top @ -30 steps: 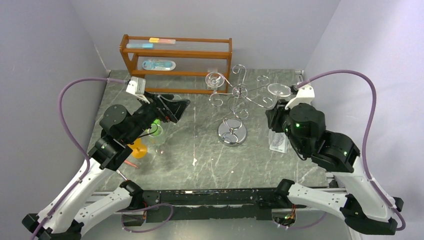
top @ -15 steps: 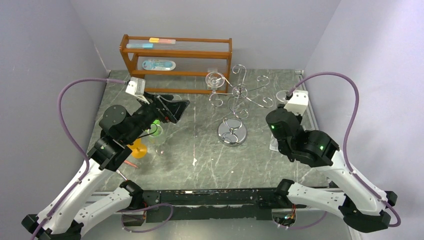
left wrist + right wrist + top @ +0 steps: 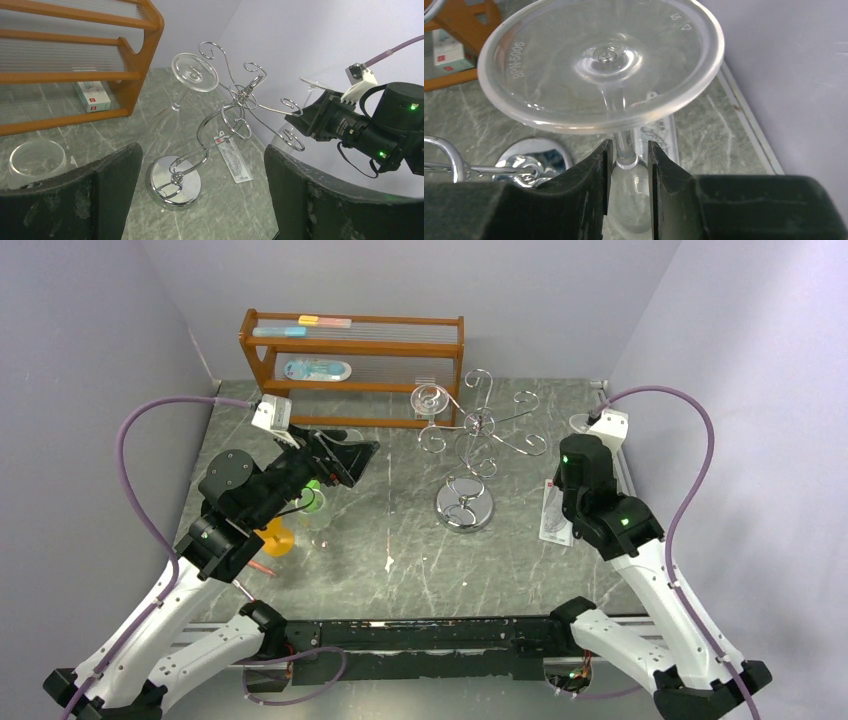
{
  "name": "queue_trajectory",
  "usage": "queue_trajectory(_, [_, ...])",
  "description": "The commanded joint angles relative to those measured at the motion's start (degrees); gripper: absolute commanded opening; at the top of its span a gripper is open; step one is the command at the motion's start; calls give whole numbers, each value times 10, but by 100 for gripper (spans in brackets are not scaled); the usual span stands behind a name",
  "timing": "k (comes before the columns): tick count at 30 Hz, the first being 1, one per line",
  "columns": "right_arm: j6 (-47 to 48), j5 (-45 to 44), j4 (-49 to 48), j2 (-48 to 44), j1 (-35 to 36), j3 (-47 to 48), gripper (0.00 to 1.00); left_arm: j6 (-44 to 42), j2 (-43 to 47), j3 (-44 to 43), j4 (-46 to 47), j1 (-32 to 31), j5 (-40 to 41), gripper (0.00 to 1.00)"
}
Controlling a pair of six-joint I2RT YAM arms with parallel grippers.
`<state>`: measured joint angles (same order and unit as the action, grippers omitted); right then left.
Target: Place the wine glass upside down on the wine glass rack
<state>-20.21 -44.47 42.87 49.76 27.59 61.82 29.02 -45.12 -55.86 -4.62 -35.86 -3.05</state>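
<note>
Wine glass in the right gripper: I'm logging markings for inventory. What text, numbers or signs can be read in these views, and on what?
"BPN-5006" (second letter unsure): embossed on the foot of the wine glass in the right gripper.
Small marks opposite on that foot: too faint.
Red-labelled box in the wooden shelf unit: too small.
Flat packet beside the wine glass rack: print too small.
</note>
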Motion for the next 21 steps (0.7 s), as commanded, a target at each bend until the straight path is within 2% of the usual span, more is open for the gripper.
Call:
queue_trajectory(1, [37,127,-94,-4,-41,-19,0,-14,3,-5,-8,-3,-6,95])
queue_trajectory(10, [87,280,-177,-12,-101,-69,0,-35,7,1,13,-2,-13,95])
queue_trajectory(14, [120,344,-243,-50,-120,-108,0,-28,4,13,35,-2,-38,95])
queue_trajectory(21, [141,423,-275,-64,-148,-118,0,-19,-2,38,74,-3,-76,95])
